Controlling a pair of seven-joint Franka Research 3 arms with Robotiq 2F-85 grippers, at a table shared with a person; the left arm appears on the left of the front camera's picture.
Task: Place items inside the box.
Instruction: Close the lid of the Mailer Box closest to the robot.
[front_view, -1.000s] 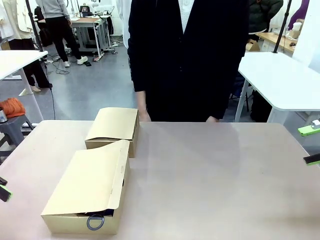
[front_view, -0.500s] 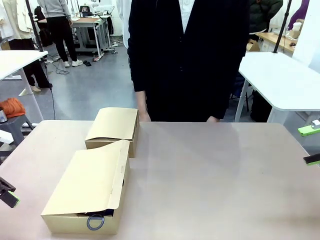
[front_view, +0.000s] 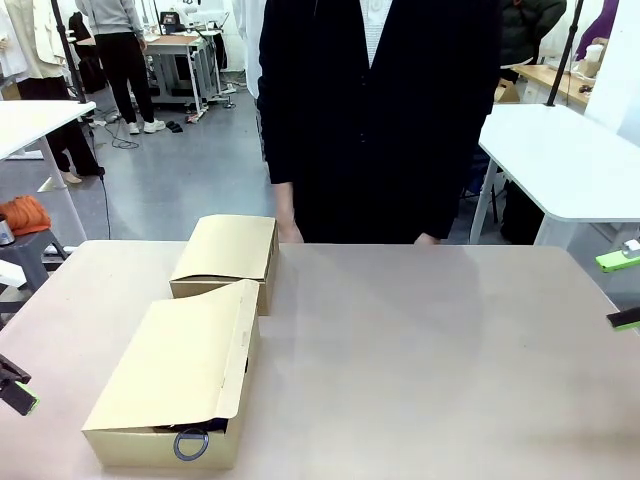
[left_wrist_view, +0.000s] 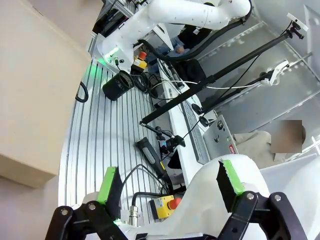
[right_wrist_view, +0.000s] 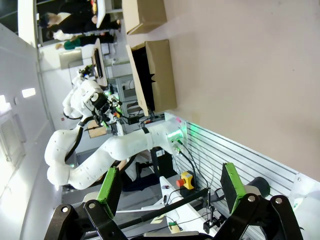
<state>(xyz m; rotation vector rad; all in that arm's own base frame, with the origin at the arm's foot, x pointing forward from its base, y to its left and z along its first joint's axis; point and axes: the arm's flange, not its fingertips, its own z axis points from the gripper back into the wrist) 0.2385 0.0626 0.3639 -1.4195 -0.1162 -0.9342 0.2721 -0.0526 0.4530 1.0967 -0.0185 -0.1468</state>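
Lying well apart: box (front_view: 170, 385), left claw (front_view: 20, 385)

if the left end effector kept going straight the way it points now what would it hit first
Probably the ribbed metal base plate beside the table: the left end effector, open and empty, points nearly level, only slightly down toward it, with cables and a black handheld unit there. Depth is unclear.

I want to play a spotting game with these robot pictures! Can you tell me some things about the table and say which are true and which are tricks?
1. Two brown boxes sit on the table. True: near box, far box.
2. The near box's flap is wide open. False: it lies nearly shut.
3. The right gripper has open, empty jaws. True.
4. The person is holding a stapler. False: nothing shows in the hands.
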